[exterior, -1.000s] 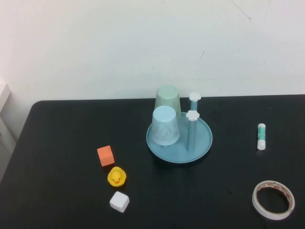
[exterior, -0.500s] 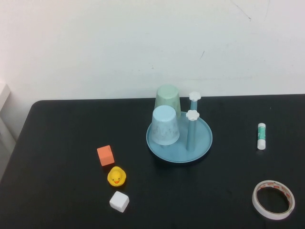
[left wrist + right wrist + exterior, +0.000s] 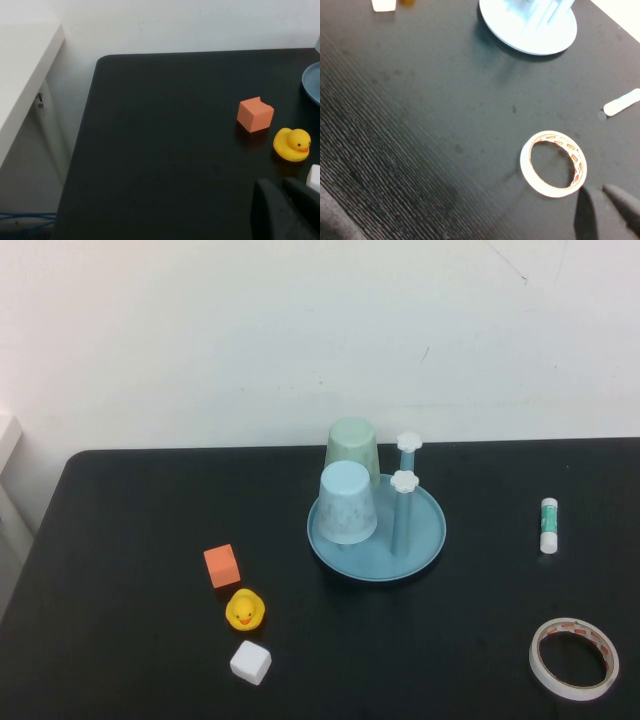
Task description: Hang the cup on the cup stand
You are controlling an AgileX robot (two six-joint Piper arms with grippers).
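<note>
We are logging the left gripper [image 3: 285,192] hanging low over the black table [image 3: 130,640], fingers pressed together on nothing; just beyond its fingertips are sitting a white cube [image 3: 314,178], a yellow duck [image 3: 292,144] and an orange cube [image 3: 255,114]. We are logging the right gripper [image 3: 603,196] likewise clenched and empty, a tape roll [image 3: 553,163] lying just ahead of its fingertips. Well beyond both, the cup [image 3: 352,448] is sitting upside down at the far rim of the cup stand [image 3: 425,540], behind a blue cup [image 3: 347,502].
</note>
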